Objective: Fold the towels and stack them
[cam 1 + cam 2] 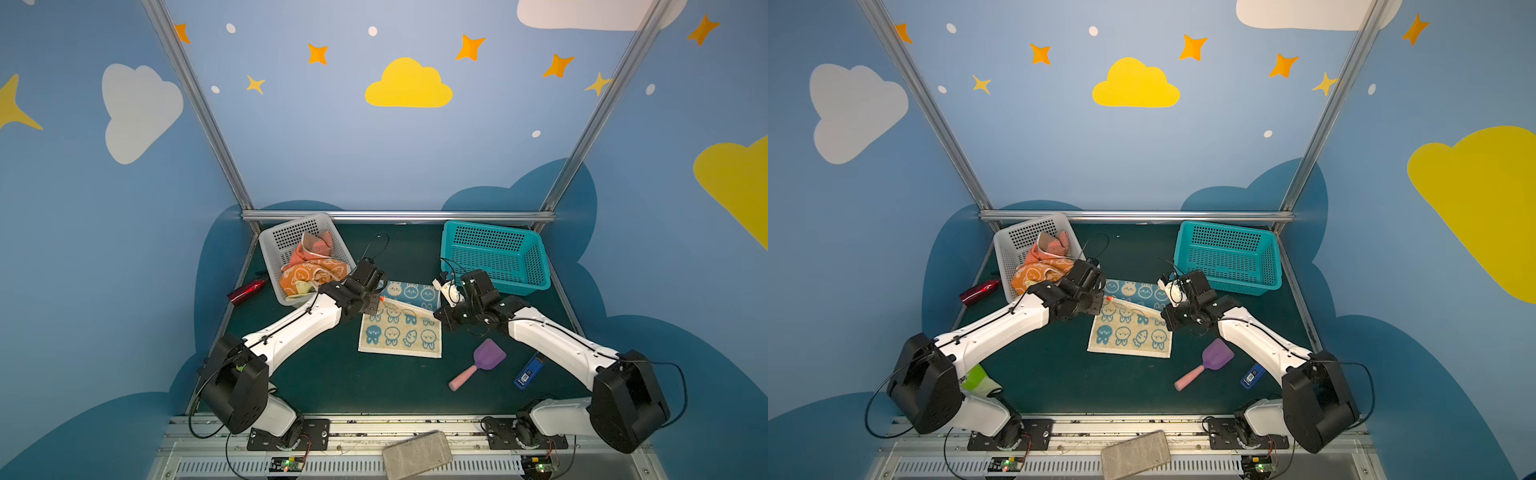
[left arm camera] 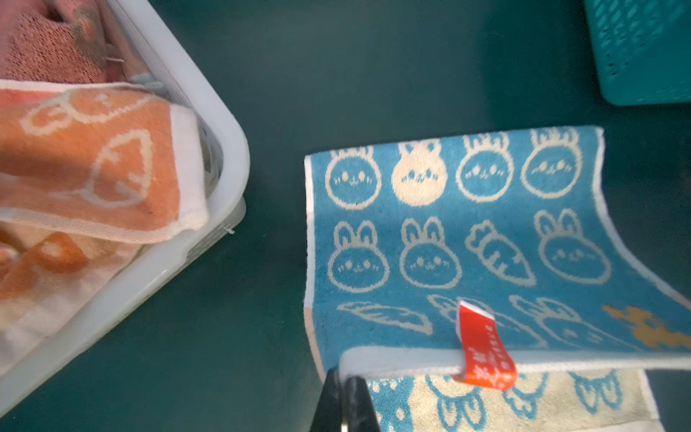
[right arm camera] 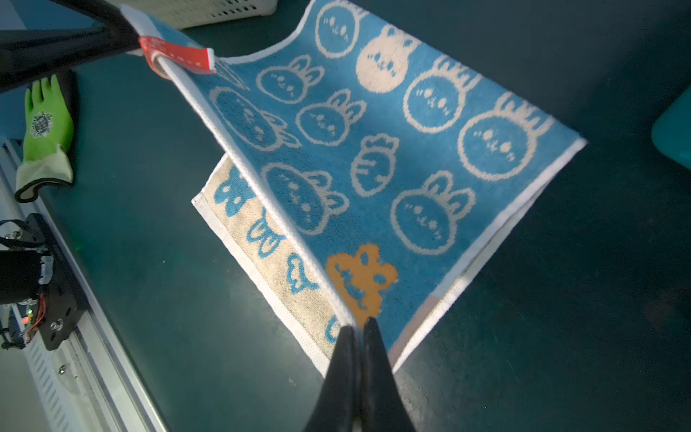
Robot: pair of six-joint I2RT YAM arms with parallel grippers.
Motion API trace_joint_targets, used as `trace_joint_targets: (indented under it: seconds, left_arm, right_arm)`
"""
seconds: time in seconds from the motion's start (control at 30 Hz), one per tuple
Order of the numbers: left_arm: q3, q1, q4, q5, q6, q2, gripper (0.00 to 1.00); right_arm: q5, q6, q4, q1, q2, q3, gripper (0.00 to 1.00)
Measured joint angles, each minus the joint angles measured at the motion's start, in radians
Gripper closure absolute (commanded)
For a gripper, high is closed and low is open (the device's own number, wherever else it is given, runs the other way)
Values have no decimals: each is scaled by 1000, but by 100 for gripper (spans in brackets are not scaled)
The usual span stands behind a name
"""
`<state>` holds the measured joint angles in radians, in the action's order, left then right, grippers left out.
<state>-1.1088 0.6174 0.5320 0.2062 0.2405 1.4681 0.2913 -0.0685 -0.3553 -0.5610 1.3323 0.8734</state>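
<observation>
Towel in left claw, right claw

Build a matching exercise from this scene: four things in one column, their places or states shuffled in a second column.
Things
1. blue towel
2. orange towel
3. teal basket
4. purple scoop

Places or states
A. lying in the white basket
B. flat on the table, near a small blue box
C. standing at the table's back right
D. lifted edge pinched by the left hand and the right hand

Pairs: 1-D, 2-A, 3-C, 4-B
</observation>
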Motion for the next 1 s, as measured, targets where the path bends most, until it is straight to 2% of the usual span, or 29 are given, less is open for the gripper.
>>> trace_joint_targets:
  seconds: [0.17, 0.53, 0.67, 0.73, 0.87, 1.0]
  left_arm:
    - [34, 19, -6, -16, 21, -26, 96]
    - [144, 93, -10, -58, 94, 18, 96]
    - [184, 121, -18, -80, 106, 19, 82]
    - [212, 140, -24, -92, 115, 19, 80]
    - [270, 172, -24, -108, 140, 2, 69]
    - [335, 190, -24, -116, 166, -75, 68]
  right_arm:
    - [-13, -5, -6, -10, -31, -16, 100]
    - [-9, -93, 37, -55, -31, -193, 100]
    - [-4, -122, 60, -76, -26, -219, 100]
    - [-2, -138, 64, -85, -19, -223, 93]
    - [0, -176, 62, -106, -14, -225, 73]
    - [2, -223, 60, -131, -38, -256, 68]
